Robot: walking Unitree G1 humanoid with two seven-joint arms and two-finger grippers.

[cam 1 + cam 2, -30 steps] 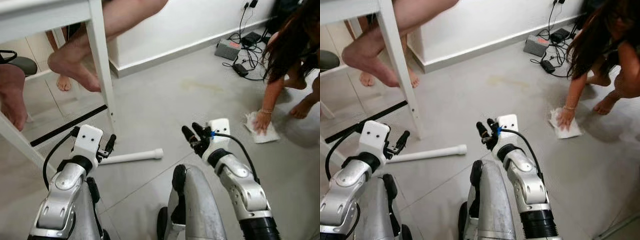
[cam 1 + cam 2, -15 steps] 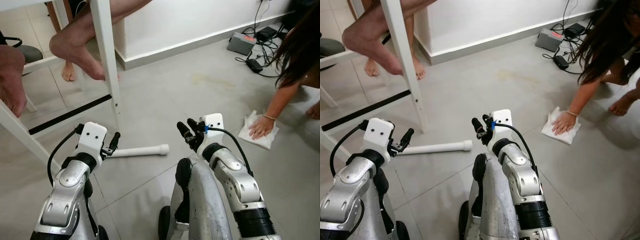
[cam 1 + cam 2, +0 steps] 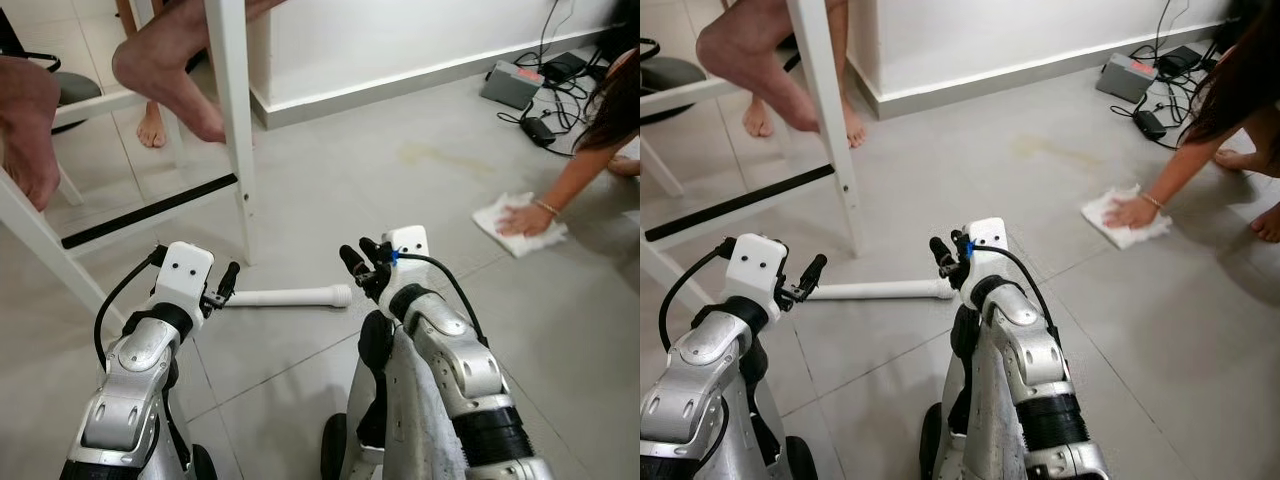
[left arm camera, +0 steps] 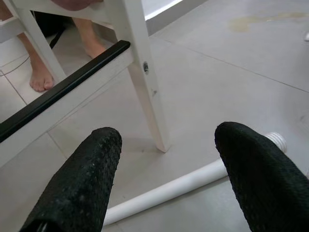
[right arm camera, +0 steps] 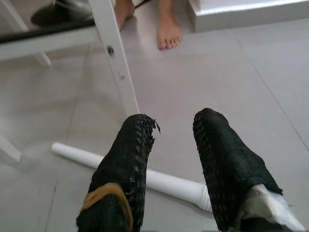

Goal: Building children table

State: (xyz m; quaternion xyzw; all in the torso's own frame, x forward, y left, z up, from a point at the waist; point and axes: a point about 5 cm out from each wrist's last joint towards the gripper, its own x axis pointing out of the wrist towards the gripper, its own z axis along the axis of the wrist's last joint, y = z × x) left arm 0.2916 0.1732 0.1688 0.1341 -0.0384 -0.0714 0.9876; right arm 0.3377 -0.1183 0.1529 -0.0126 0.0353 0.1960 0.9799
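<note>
Table leg, a white round one with a threaded end, lies flat on the grey tile floor just ahead of both grippers. The left gripper hangs over its near end with fingers spread wide and empty; the right gripper hovers above the threaded end, also parted and holding nothing. Beyond the leg stands a white furniture frame with a black crossbar, and a person's bare feet hang beside it. Further right, a person's hand wipes the floor with a white cloth, cables and a power box lying by the wall.

A round leg could roll away if one finger nudges it first, possibly under the frame or toward those feet. No containers are in view.
</note>
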